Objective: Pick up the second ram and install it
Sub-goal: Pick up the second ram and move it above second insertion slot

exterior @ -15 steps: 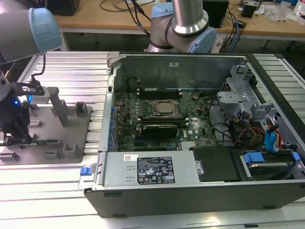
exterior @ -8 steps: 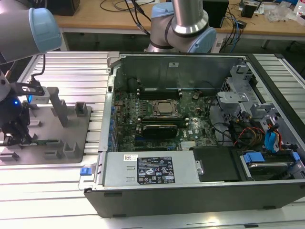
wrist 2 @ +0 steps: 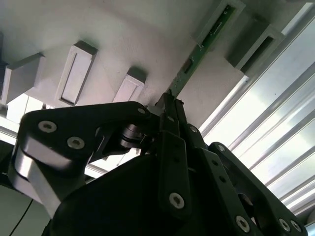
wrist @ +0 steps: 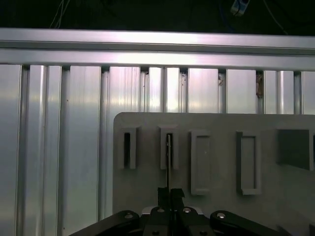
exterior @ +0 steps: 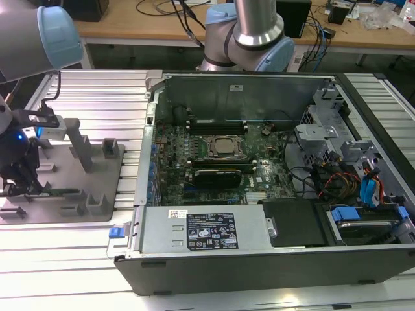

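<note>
In the exterior view, the arm reaches out to the exterior view's far left. A blue-capped elbow joint (exterior: pixel 58 29) is high in the corner, and the wrist is turned straight down over a grey fixture plate (exterior: pixel 61 170) that lies on the ribbed aluminium tabletop (exterior: pixel 58 259). The hand (exterior: pixel 21 188) is low, at the plate's near edge, with its black fingers pointing downward. A white wrist camera housing (exterior: pixel 50 127) juts out just above it.

The second ram (exterior: pixel 59 192) is a thin green strip standing on its long edge in the fixture. It runs out on both sides of the fingertips, between upright grey fixture blocks (exterior: pixel 83 152).

In the second wrist view, the hand (wrist 2: pixel 170 105) is pinched closed on the middle of the ram (wrist 2: pixel 206 39). The two black fingers are pressed against the board's flat faces, and one end of the stick runs away from them into a slotted block. The first wrist view looks along the stick, which shows as a thin dark line (wrist: pixel 169 152) rising from the closed fingertips (wrist: pixel 170 194) into the second of a row of rectangular holders (wrist: pixel 126 147).

To the right of the fixture lies an open computer case (exterior: pixel 259 272) with its side panel off. Its green motherboard (exterior: pixel 170 173) is exposed, with a CPU socket (exterior: pixel 224 148) near the middle. Drive cages and blue-tabbed cables (exterior: pixel 369 188) fill the end toward the exterior view's right. The arm's base (exterior: pixel 246 39) stands behind the case.
</note>
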`<state>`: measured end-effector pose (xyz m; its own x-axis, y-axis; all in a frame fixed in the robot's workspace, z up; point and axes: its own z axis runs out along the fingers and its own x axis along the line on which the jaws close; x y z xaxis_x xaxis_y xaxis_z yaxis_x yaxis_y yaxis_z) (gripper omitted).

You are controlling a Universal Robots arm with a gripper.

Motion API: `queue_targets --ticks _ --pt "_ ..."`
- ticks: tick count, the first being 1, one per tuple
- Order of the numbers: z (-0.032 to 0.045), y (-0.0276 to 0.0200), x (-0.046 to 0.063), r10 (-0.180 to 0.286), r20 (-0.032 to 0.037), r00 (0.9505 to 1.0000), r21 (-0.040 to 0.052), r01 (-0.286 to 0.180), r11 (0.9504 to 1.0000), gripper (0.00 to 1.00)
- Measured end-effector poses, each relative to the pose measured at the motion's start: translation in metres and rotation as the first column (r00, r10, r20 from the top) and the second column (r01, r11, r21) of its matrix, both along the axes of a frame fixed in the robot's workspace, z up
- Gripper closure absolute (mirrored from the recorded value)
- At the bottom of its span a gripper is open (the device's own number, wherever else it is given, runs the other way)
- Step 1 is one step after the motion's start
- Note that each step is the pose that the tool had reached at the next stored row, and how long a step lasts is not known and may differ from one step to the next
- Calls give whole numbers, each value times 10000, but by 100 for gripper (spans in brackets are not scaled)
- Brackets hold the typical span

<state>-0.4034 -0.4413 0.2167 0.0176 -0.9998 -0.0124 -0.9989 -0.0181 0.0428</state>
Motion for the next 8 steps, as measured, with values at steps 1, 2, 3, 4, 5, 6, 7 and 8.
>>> queue_targets --ticks 1,2,3,4,5,6,7,8 --pt "31 0 0 0 1 10000 1 0 10000 91" --pt "92 0 0 0 1 10000 0 0 10000 91" --pt "123 0 0 0 1 10000 0 0 10000 91" --pt "149 0 0 0 1 10000 0 0 10000 91" --pt "191 0 0 0 0 10000 0 0 10000 91" --pt "228 0 0 0 0 10000 -1 0 10000 91" --pt "251 0 0 0 1 10000 0 0 10000 91" --pt "278 0 0 0 1 10000 0 0 10000 91"
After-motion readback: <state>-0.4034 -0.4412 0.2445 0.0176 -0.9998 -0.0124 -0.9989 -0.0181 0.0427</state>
